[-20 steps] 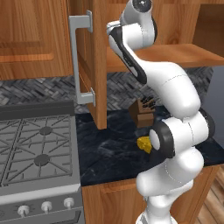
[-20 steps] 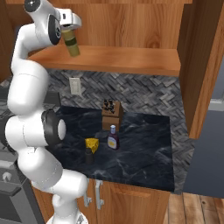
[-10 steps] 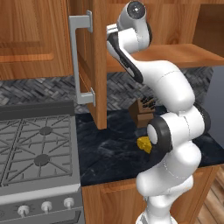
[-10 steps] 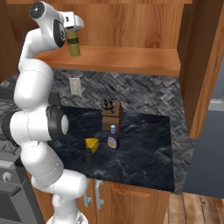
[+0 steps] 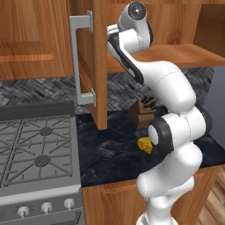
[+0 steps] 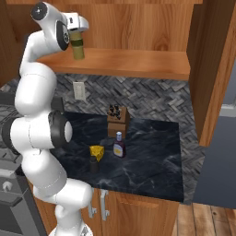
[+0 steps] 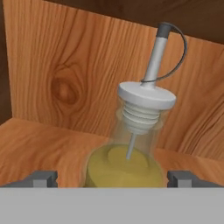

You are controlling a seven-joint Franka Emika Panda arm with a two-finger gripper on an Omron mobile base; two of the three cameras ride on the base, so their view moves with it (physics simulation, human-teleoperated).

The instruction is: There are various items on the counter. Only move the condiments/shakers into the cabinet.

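One yellow-olive bottle (image 6: 78, 47) is pinched in the tool (image 7: 111, 177) over the cabinet shelf (image 6: 138, 62); two condiments, black shaker (image 6: 94, 164) and pale-capped bottle (image 6: 119, 146), sit below.

Yellow-olive bottle (image 6: 78, 48), brown cabinet (image 6: 138, 62), black marbled counter (image 6: 147, 156)

Home kitchen, rendered. Gas stove (image 5: 37, 149) w/ burner grates & front knobs sits next to a dark marbled worktop (image 6: 147, 152) over wooden base cabinets (image 6: 133, 209). Herringbone tile backsplash (image 6: 152, 99) w/ wall outlet (image 6: 79, 91). Wooden wall cabinet (image 6: 133, 62), door open, long grey handle (image 5: 78, 59). Knife block (image 6: 116, 120), cheese wedge (image 6: 97, 152) & small bottles on the worktop; wood plank floor (image 6: 207, 219).
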